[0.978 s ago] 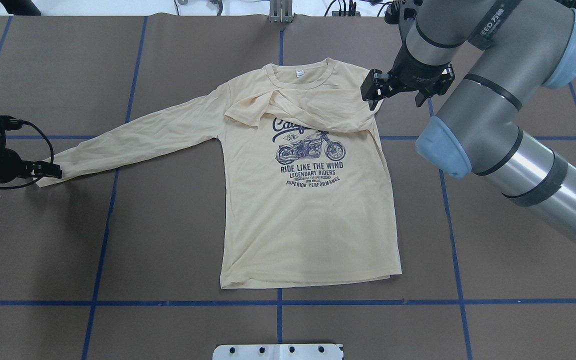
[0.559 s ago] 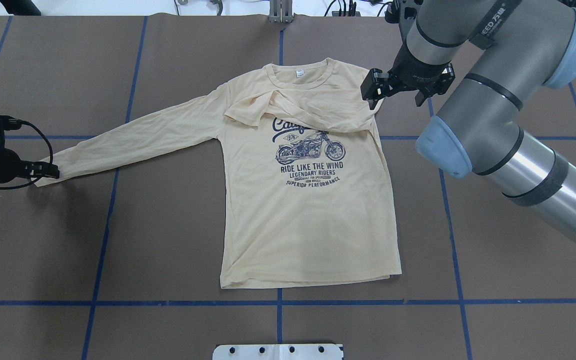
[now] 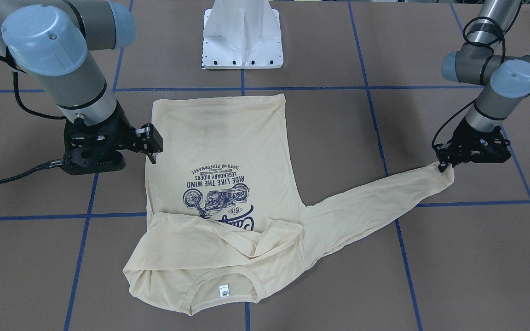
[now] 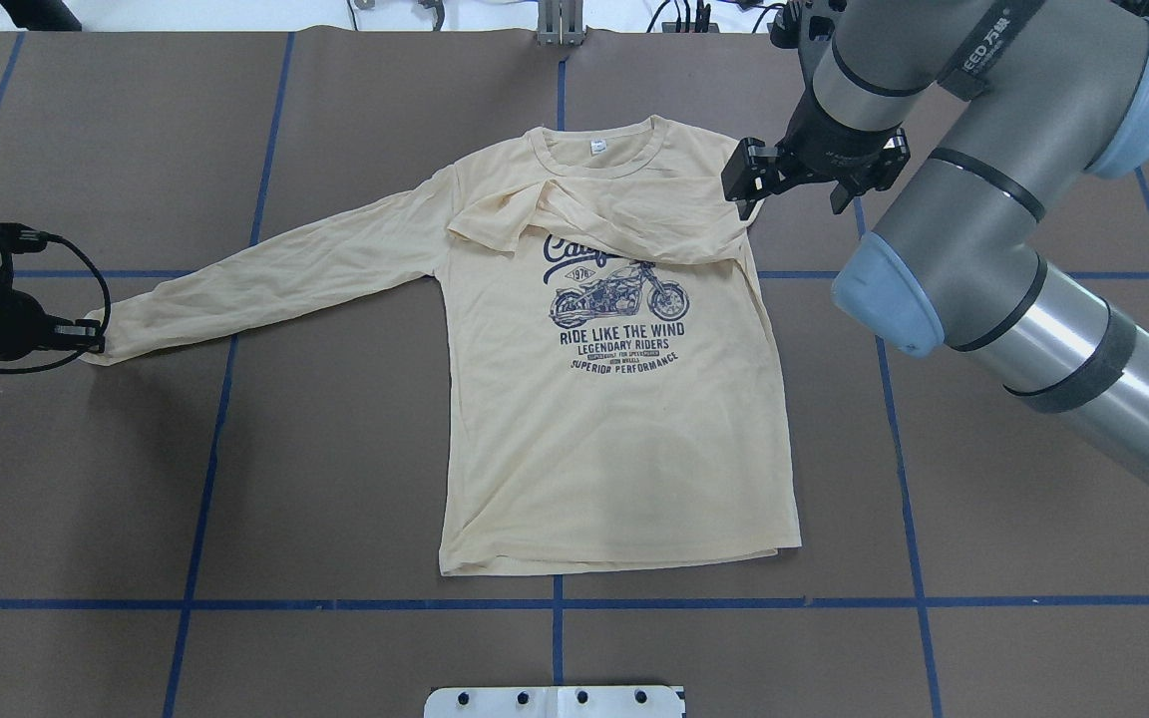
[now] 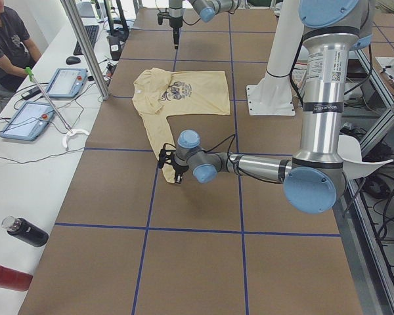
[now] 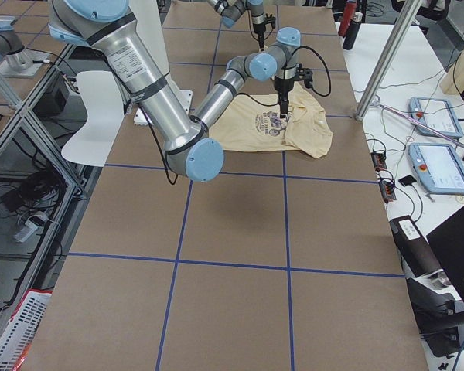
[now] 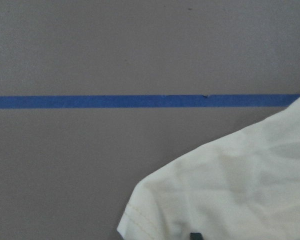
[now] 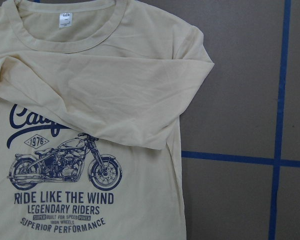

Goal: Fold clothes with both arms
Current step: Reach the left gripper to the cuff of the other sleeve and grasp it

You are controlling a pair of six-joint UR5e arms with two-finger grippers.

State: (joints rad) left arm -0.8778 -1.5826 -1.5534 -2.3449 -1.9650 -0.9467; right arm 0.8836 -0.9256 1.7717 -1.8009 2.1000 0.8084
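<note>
Now for the next fold

Near the robot, the shirt [image 4: 614,439] lies on the table [image 4: 335,479], print up, neck far. Its long sleeve [image 4: 275,274] runs out to the left — the left gripper [image 4: 91,341] is closing on the cuff [image 4: 114,332], so the shirt's body lies to its right. I think that arm should carry the cuff right, across the chest. Farther off, the right gripper [image 4: 791,191] hangs open over the shoulder.

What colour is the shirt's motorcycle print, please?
The print is dark navy, clearest in the right wrist-mounted view.
</note>
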